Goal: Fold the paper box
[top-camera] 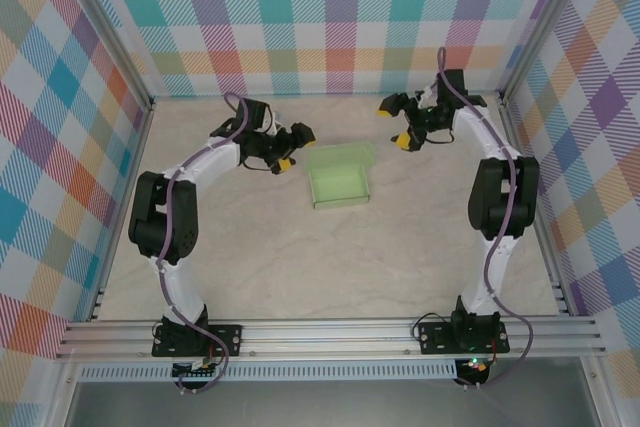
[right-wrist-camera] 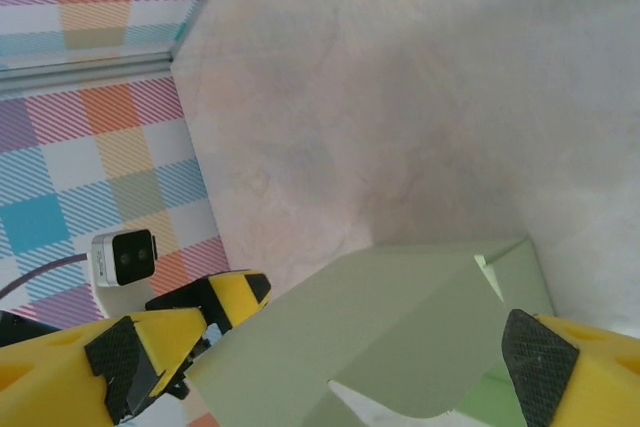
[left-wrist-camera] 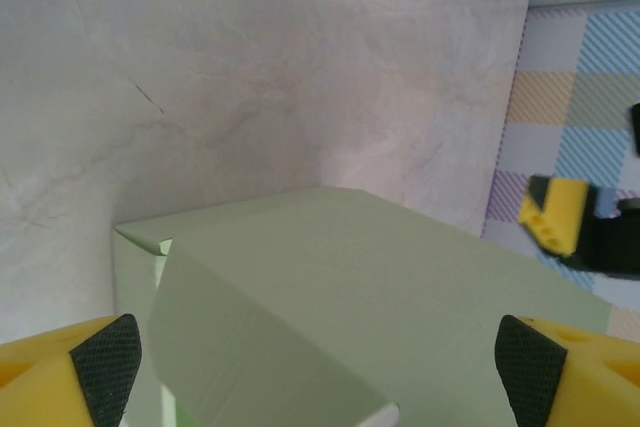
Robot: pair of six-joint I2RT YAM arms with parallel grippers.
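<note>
The paper box (top-camera: 338, 176) is pale green card, partly folded into a shallow tray with its lid flap raised at the far side, and it lies mid-table. My left gripper (top-camera: 291, 147) hovers just left of it, open and holding nothing. My right gripper (top-camera: 399, 122) is open at the box's far right, apart from it. The left wrist view has the box's lid (left-wrist-camera: 350, 297) below and ahead of my wide-spread left gripper (left-wrist-camera: 320, 372). In the right wrist view the raised flap (right-wrist-camera: 400, 337) lies between and beyond the pads of my right gripper (right-wrist-camera: 335, 362).
The marbled table (top-camera: 300, 257) is ringed by plaid walls (top-camera: 330, 17) with metal frame posts at the corners. An aluminium rail (top-camera: 330, 332) runs along the near edge by the arm bases. A small white camera (right-wrist-camera: 125, 259) is mounted on my left arm's wrist.
</note>
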